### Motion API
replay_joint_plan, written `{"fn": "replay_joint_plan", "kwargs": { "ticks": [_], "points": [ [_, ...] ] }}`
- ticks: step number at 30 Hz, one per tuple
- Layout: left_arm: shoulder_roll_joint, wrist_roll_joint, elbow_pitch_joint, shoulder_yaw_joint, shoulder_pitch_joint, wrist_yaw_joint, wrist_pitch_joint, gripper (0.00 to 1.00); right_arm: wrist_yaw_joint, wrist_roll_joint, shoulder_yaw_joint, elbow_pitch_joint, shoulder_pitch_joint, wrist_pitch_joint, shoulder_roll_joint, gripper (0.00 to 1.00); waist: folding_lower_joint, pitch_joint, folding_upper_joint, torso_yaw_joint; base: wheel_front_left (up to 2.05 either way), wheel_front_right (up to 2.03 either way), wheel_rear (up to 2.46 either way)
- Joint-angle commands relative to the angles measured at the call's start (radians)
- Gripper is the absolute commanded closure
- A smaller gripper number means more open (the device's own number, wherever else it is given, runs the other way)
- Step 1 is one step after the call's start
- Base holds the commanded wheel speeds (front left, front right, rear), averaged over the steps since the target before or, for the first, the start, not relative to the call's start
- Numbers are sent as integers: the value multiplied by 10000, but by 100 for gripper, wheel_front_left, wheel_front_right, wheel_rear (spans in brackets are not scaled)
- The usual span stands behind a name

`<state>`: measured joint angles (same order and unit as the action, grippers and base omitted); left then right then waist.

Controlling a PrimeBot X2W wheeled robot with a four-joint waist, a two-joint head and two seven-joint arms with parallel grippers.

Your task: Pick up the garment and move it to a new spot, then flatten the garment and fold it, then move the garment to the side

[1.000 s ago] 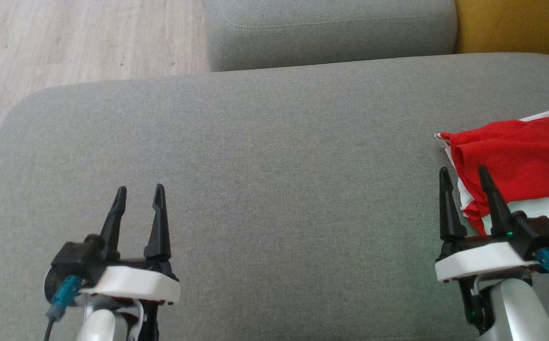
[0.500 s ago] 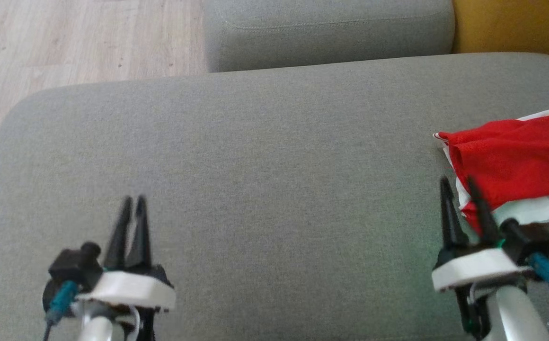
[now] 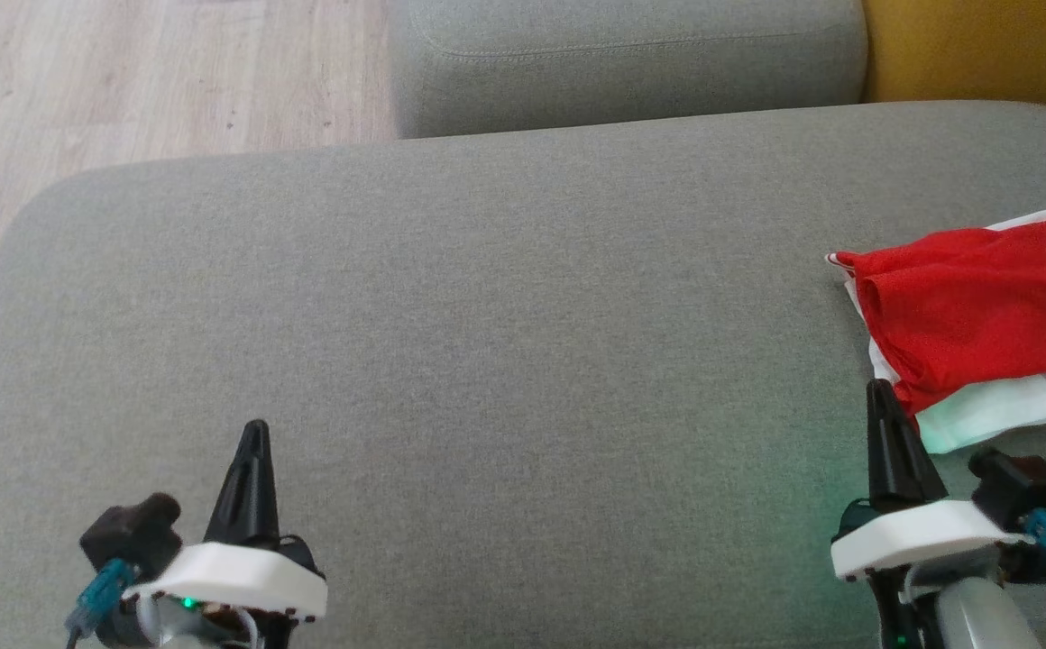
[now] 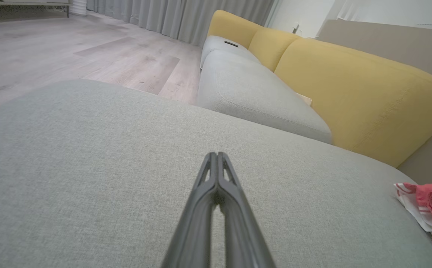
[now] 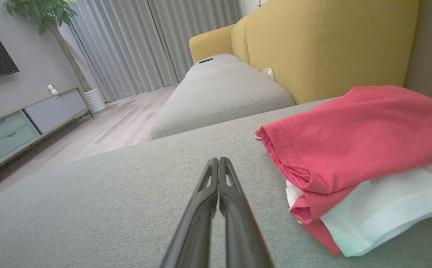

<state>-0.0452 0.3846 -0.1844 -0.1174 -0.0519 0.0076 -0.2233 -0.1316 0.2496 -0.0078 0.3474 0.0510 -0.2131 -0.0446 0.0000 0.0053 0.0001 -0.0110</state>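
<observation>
Garment (image 3: 974, 306): one is counted, a folded red and white bundle, with the red layer laid over the white and a red-and-white striped trim seen at its left corner. It is placed on the right-hand part of the large grey seat cushion (image 3: 487, 297), and its right side is cut off by the edge of the head view. No hold is had on it by either tool.

Two grippers are counted. The left gripper (image 3: 254, 431) is seen over the near-left part of the large grey seat cushion; its two dark fingers are pressed fully together and nothing is held between them. The right gripper (image 3: 879, 389) is seen over the near-right part of that cushion, just beside the garment's near-left corner; in the right wrist view a strip of bare cushion is seen between the fingers and the fabric. Its fingers are likewise closed tip to tip on nothing.

A second grey cushion (image 3: 631, 63) is set beyond the far edge of the large grey seat cushion, and one small dark flat object (image 4: 231, 43) is seen far back on the grey seating. Three yellow back cushions (image 4: 357, 96) are counted to the right of it. Pale wooden floor (image 3: 126, 81) is seen to its far left, with grey curtains (image 5: 134, 44), one potted plant (image 5: 41, 11) and one low cabinet (image 5: 15, 123) beyond.
</observation>
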Motion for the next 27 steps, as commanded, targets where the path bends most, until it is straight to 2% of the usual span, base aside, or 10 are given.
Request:
{"fn": "replay_joint_plan", "kwargs": {
  "ticks": [1, 27],
  "points": [
    [-41, 316, 284, 161, 533, -70, 65, 100, 1, 373, -64, -385, 443, 65, -18, 100, 0, 0, -1, 3, 0, 0, 0],
    [-86, 3060, 86, 589, 770, -367, 764, 100, 3, 3361, -284, -537, 465, 783, -27, 100, 0, -5, -1, 27, 0, 0, 0]
  ]
}}
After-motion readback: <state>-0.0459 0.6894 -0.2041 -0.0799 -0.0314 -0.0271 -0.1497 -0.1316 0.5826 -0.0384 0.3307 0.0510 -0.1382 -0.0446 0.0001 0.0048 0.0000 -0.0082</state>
